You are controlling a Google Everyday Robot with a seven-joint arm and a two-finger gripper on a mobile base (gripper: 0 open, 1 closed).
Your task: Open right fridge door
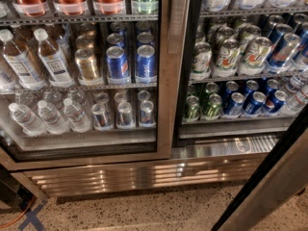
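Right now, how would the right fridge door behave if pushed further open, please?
The right fridge door probably stays rigid and feels heavy, given its steel frame. Standing open, it likely swings, not slides. The hand is out of view.

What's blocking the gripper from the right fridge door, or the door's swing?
Nothing visible. The gripper is out of view. The steel-framed glass right fridge door stands swung out, lower right; the speckled floor beside it shows no obstacle.

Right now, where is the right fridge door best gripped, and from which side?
Probably the steel frame edge of the right fridge door, from its dark inner side at left: it stands swung out, edge exposed. The tool is out of view.
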